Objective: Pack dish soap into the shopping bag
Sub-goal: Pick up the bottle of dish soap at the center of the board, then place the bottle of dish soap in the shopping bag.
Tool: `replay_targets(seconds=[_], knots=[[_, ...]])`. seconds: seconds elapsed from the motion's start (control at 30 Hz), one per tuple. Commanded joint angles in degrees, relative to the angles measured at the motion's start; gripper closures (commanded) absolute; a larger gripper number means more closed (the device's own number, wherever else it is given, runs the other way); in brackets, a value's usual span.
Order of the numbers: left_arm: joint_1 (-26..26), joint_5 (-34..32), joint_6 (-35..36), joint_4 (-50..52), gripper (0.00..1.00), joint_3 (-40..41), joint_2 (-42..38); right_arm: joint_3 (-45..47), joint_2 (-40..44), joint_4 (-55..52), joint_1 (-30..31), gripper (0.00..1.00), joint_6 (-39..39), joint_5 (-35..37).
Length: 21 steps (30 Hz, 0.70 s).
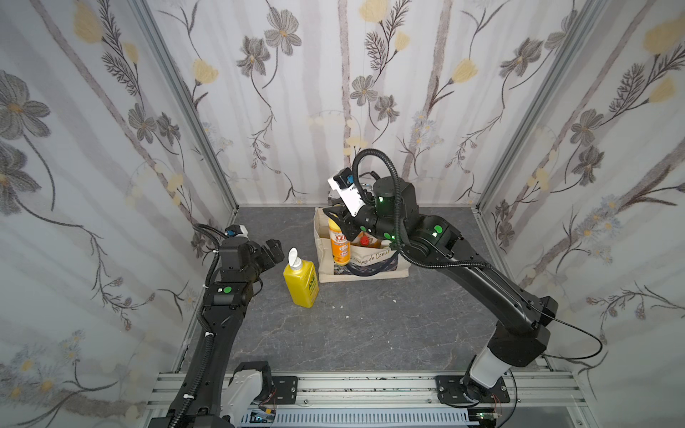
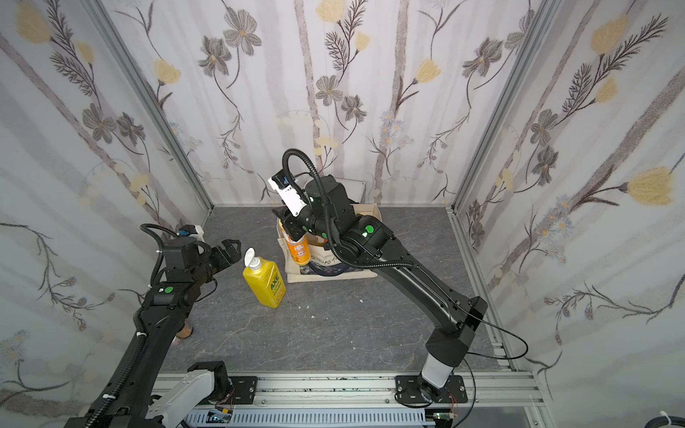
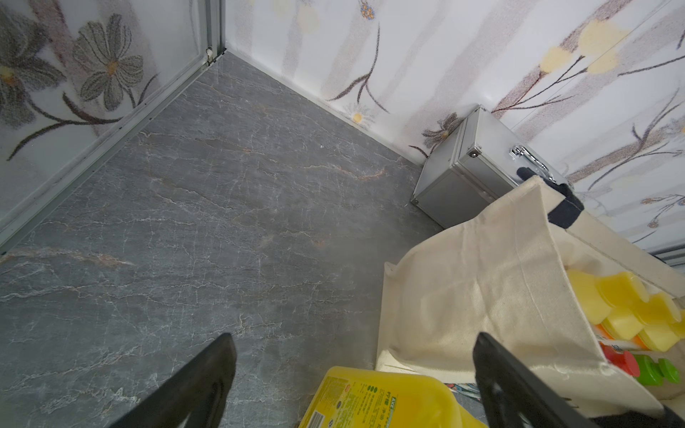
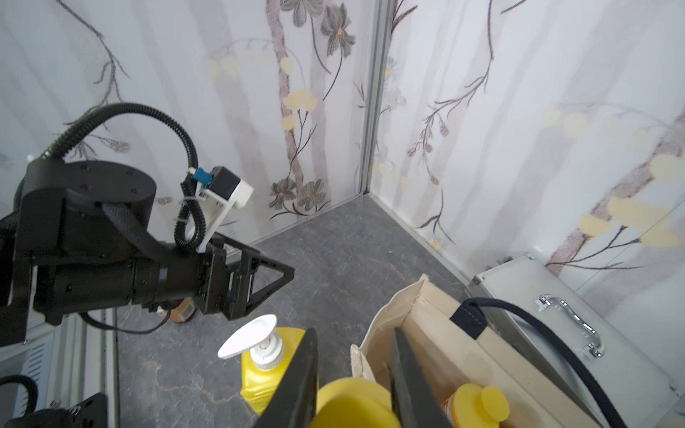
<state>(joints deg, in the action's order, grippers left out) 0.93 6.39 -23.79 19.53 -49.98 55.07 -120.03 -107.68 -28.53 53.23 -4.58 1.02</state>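
Packing scene, seen in both top views and from each wrist. The right gripper (image 1: 338, 219) reaches over the left end of the shopping bag (image 1: 330, 276), which stands open near the back wall, just in front of a metal case (image 4: 519, 296). An orange bottle (image 1: 340, 242) hangs directly beneath this gripper. The jaws are clenched on its top, one finger on either side of the yellow cap (image 4: 352, 404). The bottle's long axis is close to vertical, cap up and base down. Its body shows against the front left corner of the bag, and it cannot be told whether the base is inside the mouth.

Inside the bag are more yellow caps (image 3: 622, 292), a red cap (image 3: 622, 361) and a green cap (image 3: 652, 370).

The pump bottle (image 1: 301, 281) stands upright on the grey tabletop (image 1: 370, 333), just left of the bag. Its white nozzle (image 1: 293, 256) points away from the back wall.

The left gripper (image 1: 274, 252) hovers just left of the pump bottle, level with the nozzle. Its fingers (image 3: 222, 370) are spread wide, holding and touching nothing, with the bottle's yellow shoulder showing between them.
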Motion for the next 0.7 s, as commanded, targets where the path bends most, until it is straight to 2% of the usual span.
replay_targets(seconds=[0.0, 0.17, 0.67], knots=[[0.04, -0.41, 0.01, -0.99, 0.0, 0.05, 0.52, -5.73, -2.59, 2.41, -1.85, 1.0, -1.69, 0.88], [0.04, -0.13, 0.06, -0.81, 0.0, -0.12, 1.27, -12.62, -5.81, 3.22, -4.31, 1.0, -0.7, 0.24], [0.04, -0.49, 0.31, -0.46, 0.0, -0.28, 0.92, -13.46, -8.7, 8.4, -7.01, 1.0, -0.78, 0.98]])
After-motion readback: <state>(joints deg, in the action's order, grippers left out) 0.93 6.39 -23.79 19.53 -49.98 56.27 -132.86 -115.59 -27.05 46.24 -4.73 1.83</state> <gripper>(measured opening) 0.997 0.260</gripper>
